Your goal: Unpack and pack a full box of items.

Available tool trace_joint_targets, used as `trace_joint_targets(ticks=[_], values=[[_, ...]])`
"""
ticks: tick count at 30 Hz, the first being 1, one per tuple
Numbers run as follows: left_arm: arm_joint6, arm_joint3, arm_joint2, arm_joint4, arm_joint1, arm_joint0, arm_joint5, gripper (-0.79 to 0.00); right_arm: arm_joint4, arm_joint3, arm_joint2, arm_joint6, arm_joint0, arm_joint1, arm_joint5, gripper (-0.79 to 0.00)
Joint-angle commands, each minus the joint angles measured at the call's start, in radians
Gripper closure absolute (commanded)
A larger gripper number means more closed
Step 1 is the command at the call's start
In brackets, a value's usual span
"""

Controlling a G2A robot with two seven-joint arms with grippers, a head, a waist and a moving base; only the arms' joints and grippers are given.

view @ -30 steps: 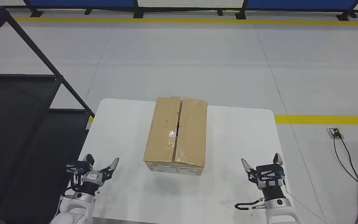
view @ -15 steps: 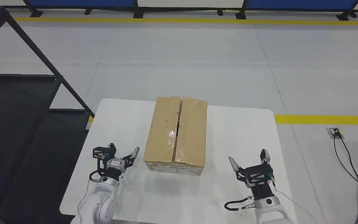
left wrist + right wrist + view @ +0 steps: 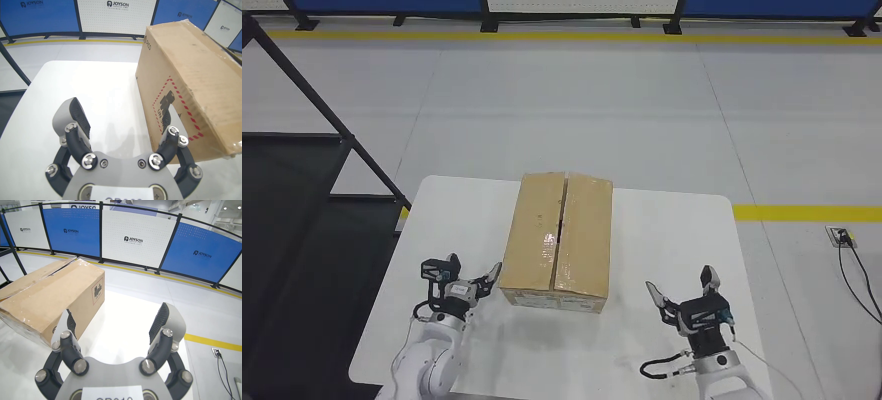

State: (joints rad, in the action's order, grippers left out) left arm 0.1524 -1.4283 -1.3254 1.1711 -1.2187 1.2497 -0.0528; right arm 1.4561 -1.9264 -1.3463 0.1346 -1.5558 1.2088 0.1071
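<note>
Box [image 3: 557, 240] tan-brown cardboard, its side label [image 3: 97, 292] a red dashed outline around a black mark (same on both long sides). Table [image 3: 672, 250] plain white; left gripper [image 3: 122, 106] and right gripper [image 3: 116, 309] silver-grey with black ribbed pads [image 3: 80, 115]. Floor [image 3: 592, 100] pale grey with a yellow line [image 3: 802, 212], panels [image 3: 136, 237] blue and white with fine dots

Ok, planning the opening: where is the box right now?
In the top view the box sits central on the table, the left pincer close beside its near corner, the right pincer farther off.
</note>
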Motion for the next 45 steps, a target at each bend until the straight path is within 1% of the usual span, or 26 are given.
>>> trace_joint_targets(ticks=[1, 12, 26, 31, 39, 45], values=[[0.000, 0.004, 0.011, 0.007, -0.003, -0.004, 0.002, -0.785, 0.008, -0.004, -0.002, 0.004, -0.001, 0.000, -0.006, -0.785], [-0.014, -0.010, 0.052, 0.036, -0.013, -0.012, -0.011, -0.785, 0.009, 0.003, -0.016, 0.015, -0.009, 0.004, -0.034, -0.785], [-0.042, -0.005, 0.130, 0.089, -0.031, -0.037, -0.032, -0.785, 0.014, 0.026, -0.020, 0.013, -0.002, 0.010, -0.055, -0.785], [-0.058, -0.006, 0.159, 0.104, -0.037, -0.053, -0.053, -0.785, 0.021, 0.024, -0.024, 0.025, -0.010, 0.011, -0.067, -0.785], [-0.069, -0.005, 0.210, 0.130, -0.050, -0.077, -0.070, -0.785, 0.124, 0.006, -0.014, 0.062, -0.028, 0.008, -0.101, -0.785], [-0.063, 0.005, 0.227, 0.142, -0.056, -0.090, -0.084, -0.785, 0.248, -0.028, 0.039, 0.055, -0.037, 0.007, -0.145, -0.785]])
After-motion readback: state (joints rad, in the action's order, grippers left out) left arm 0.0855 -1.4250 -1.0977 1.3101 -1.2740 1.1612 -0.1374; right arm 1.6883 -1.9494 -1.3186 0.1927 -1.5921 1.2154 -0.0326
